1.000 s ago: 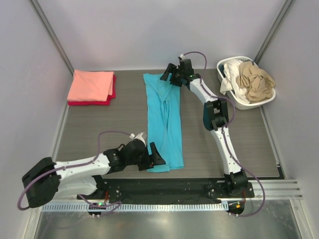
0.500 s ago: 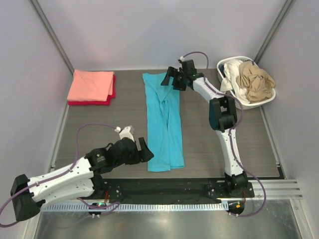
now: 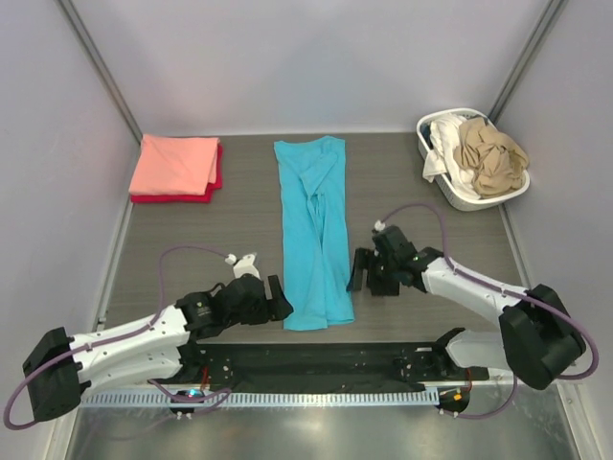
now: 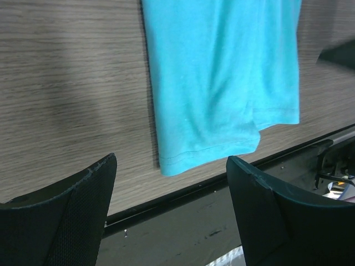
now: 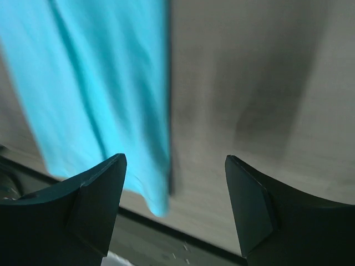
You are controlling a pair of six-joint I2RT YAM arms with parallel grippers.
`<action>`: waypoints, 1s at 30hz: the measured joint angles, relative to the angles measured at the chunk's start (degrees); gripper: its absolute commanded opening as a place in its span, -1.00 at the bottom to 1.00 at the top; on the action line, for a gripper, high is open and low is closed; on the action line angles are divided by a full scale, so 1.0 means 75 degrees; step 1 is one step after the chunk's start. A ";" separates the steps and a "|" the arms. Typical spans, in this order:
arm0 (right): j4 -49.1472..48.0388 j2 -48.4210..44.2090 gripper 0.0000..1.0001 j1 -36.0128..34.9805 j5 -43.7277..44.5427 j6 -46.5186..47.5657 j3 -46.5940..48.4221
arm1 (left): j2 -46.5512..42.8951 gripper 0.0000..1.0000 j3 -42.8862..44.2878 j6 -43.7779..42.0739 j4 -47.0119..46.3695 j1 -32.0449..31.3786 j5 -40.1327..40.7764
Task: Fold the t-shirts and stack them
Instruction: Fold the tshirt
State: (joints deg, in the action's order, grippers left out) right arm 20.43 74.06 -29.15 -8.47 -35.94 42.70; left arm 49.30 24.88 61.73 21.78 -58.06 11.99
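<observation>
Turquoise t-shirt point(image 3: 314, 235) lies mid-table point(image 3: 211, 240) as a long narrow strip, hem nearest; left jaws and right jaws flank the hem end, both spread wide and empty, probably staged for the crosswise fold (right wrist view blurred, contact unclear). Salmon-pink t-shirt point(image 3: 175, 163), folded on a red t-shirt point(image 3: 172, 197), marks the stack, far left. Table is dark wood-grain, with grey panel walls point(image 3: 287, 57); basket point(image 3: 469, 202) far right.

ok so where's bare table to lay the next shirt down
Bare table lies between the turquoise shirt and the pink-on-red stack, and right of the shirt, nearer than the basket. The near edge is crowded: the left gripper and right gripper, both open, flank the shirt's hem.
</observation>
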 measured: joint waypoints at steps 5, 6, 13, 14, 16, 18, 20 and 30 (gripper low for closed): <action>0.0294 -0.1647 0.30 -0.1399 0.0160 -0.1195 -0.2098 | -0.0012 0.57 -0.0481 0.0230 -0.0463 0.0000 -0.0122; 0.0268 -0.1897 0.26 -0.1559 0.0175 -0.1332 -0.2224 | -0.0017 0.56 -0.0530 0.0280 -0.0527 0.0000 -0.0146; -0.0248 -0.2119 0.15 -0.2119 0.0396 -0.2154 -0.2728 | 0.0012 0.51 -0.0877 0.0597 -0.1017 -0.0111 -0.0286; -0.0318 -0.2075 0.15 -0.2296 0.0446 -0.2224 -0.2734 | 0.0012 0.50 -0.0950 0.0682 -0.1061 -0.0163 -0.0286; -0.0472 -0.2005 0.01 -0.2500 0.0536 -0.2326 -0.2745 | 0.0012 0.43 -0.1116 0.0790 -0.1192 -0.0254 -0.0289; -0.0557 -0.1988 -0.13 -0.2600 0.0621 -0.2390 -0.2795 | 0.0006 0.38 -0.1247 0.0924 -0.1440 -0.0306 -0.0289; -0.0568 -0.1985 -0.34 -0.2614 0.0720 -0.2436 -0.2836 | 0.0085 0.36 -0.1343 0.1008 -0.1714 -0.0347 -0.0289; -0.0589 -0.2259 -0.97 -0.2614 0.0871 -0.2503 -0.2961 | 0.1020 -1.00 -0.1448 0.1329 -0.2602 -0.0734 -0.0286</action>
State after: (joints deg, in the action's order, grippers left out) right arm 16.01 57.12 -48.75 -1.93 -54.72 20.49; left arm 56.95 14.02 71.70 2.26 -63.57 9.85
